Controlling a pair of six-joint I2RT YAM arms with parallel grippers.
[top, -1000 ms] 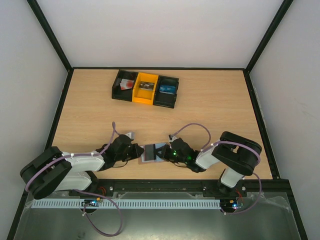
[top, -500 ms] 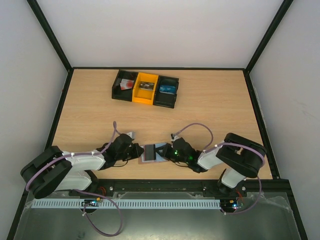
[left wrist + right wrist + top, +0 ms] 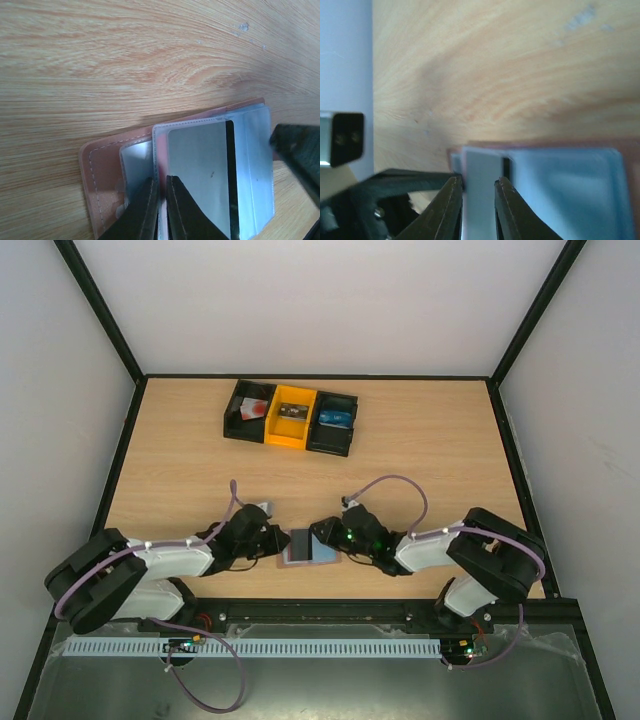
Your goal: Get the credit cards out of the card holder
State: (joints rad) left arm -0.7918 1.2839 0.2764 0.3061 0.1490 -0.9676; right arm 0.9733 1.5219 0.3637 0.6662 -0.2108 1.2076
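While in left tool (image 3: 161,180) — card holder (image 3: 102,165).

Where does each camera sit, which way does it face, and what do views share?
Top external: above and behind the bases, looking down on the table; both arms show.
Left wrist: low over the table, facing the card holder; left gripper at bottom.
Right wrist: low, facing the holder's opposite side; right gripper at bottom.
Shared: all show the card holder; each wrist view catches the other gripper.

Card holder (image 3: 100,170): pinkish-brown rim, grey-blue pockets. Card (image 3: 200,175): silver-grey, black stripe. Table (image 3: 420,450): pale wood grain. Bins (image 3: 291,430): black, orange.
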